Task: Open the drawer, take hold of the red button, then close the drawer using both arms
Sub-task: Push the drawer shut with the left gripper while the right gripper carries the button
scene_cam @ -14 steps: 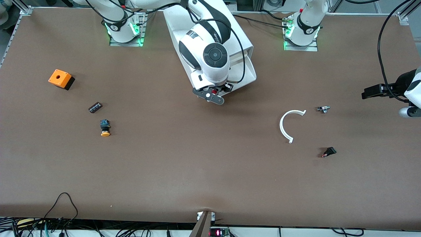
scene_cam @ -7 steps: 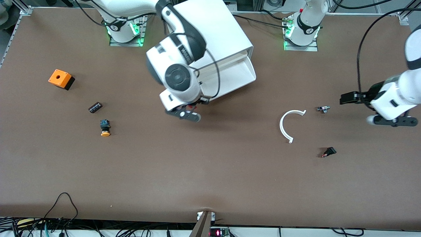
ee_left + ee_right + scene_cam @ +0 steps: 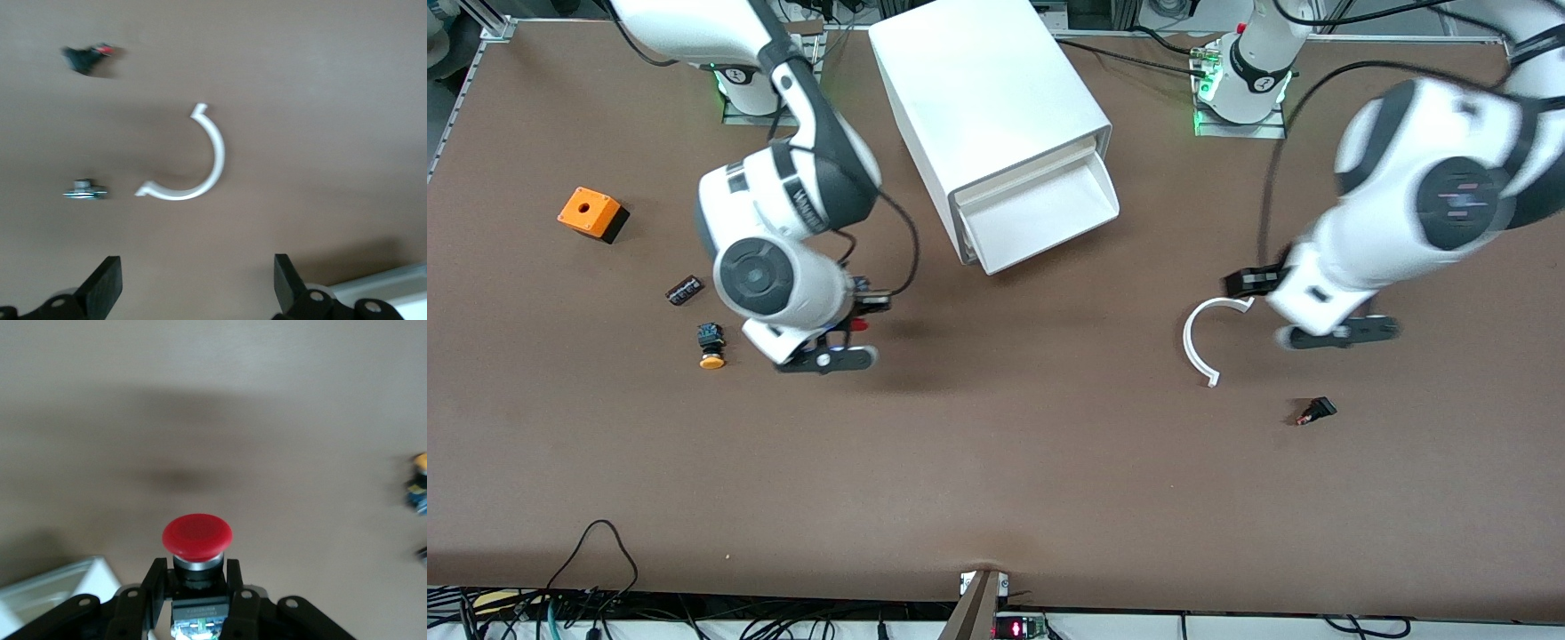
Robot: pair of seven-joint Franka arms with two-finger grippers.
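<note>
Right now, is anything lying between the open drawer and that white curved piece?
No. In the front view, only bare tabletop separates the drawer from the white curved piece.

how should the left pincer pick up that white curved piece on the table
Pinch the thin band of the white curved piece at mid-arc, from straight above, one finger inside the curve and one outside. It lies flat on the table, so only its narrow wall offers grip. The left pincer is open over it; the right pincer holds the red button.
</note>
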